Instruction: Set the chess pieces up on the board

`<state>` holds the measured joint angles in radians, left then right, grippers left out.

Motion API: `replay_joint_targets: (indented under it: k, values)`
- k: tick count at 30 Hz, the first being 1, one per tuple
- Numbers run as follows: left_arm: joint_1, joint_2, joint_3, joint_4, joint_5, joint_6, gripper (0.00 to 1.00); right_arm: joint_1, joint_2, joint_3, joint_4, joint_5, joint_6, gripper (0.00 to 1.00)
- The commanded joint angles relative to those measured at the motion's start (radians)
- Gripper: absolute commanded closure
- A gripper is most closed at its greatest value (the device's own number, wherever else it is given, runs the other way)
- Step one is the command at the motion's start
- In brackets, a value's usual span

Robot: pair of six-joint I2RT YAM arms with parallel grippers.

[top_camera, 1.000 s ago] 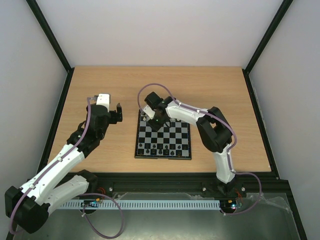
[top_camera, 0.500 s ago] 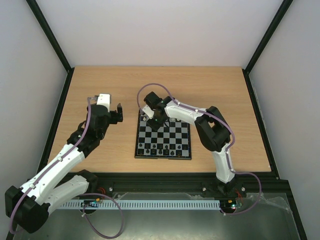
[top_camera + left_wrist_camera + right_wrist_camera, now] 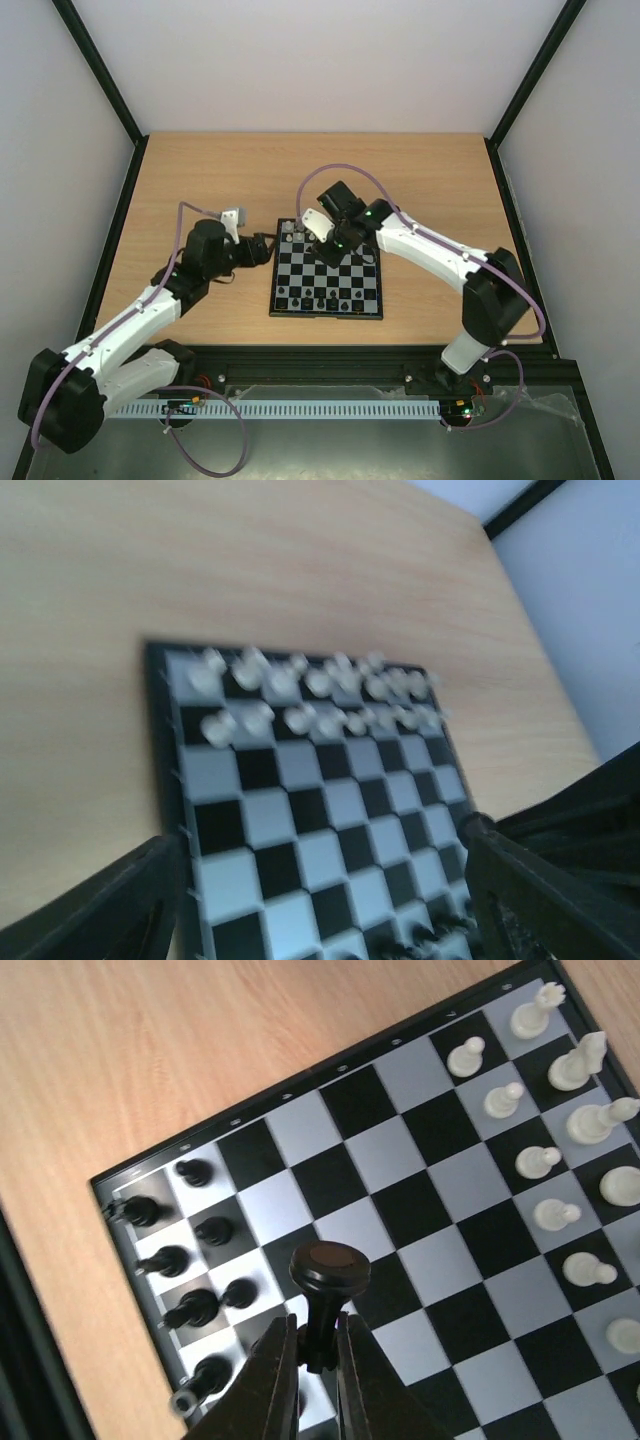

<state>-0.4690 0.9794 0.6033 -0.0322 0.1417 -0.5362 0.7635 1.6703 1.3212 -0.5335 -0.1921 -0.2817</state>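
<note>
The right hand (image 3: 316,1360) is clamped on the stem of a black piece (image 3: 329,1268), its two fingers pressed tight on either side. The piece is held with its round, flat base up and is probably a pawn, though the steep angle makes that hard to confirm. It is held over the board (image 3: 325,314), above squares close to the black side. The other black pieces (image 3: 190,1310) stand in two rows along the board's near edge, as the top view shows it. The white pieces (image 3: 545,1215) stand in two rows along the far edge.

The left hand (image 3: 262,250) is just beside the board's left edge. Its fingers (image 3: 100,910) are spread wide apart and grip nothing. Its own camera looks across the board between them, and that view is blurred. The board lies flat on the light wooden surface (image 3: 200,170), near its middle, between the two arms.
</note>
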Motion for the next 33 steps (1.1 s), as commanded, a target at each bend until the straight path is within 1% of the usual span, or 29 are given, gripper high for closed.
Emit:
replay_joint_targets:
  k: [1,4,7,9,14,22,29,33]
  values:
    - [0.012,0.014,-0.123,0.292,0.331,-0.317,0.25,0.003,-0.079,-0.077,-0.021,-0.093,-0.034,0.92]
    - [0.010,0.063,-0.172,0.455,0.404,-0.427,0.34,0.003,-0.115,-0.098,-0.015,-0.125,-0.031,0.92]
    - [0.005,0.099,-0.211,0.596,0.444,-0.503,0.38,0.003,-0.127,-0.102,-0.016,-0.149,-0.029,0.91]
    - [-0.008,0.117,-0.215,0.642,0.451,-0.525,0.40,0.005,-0.125,-0.099,-0.025,-0.159,-0.030,0.91]
    - [-0.054,0.165,-0.194,0.655,0.454,-0.538,0.48,0.005,-0.131,-0.099,-0.025,-0.193,-0.036,0.91]
    - [-0.091,0.225,-0.193,0.683,0.463,-0.547,0.59,0.007,-0.129,-0.095,-0.023,-0.217,-0.029,0.90]
    - [-0.103,0.245,-0.193,0.696,0.474,-0.547,0.60,0.010,-0.127,-0.103,-0.024,-0.222,-0.033,0.90]
    - [-0.107,0.262,-0.188,0.707,0.483,-0.551,0.63,0.013,-0.128,-0.103,-0.023,-0.228,-0.031,0.90]
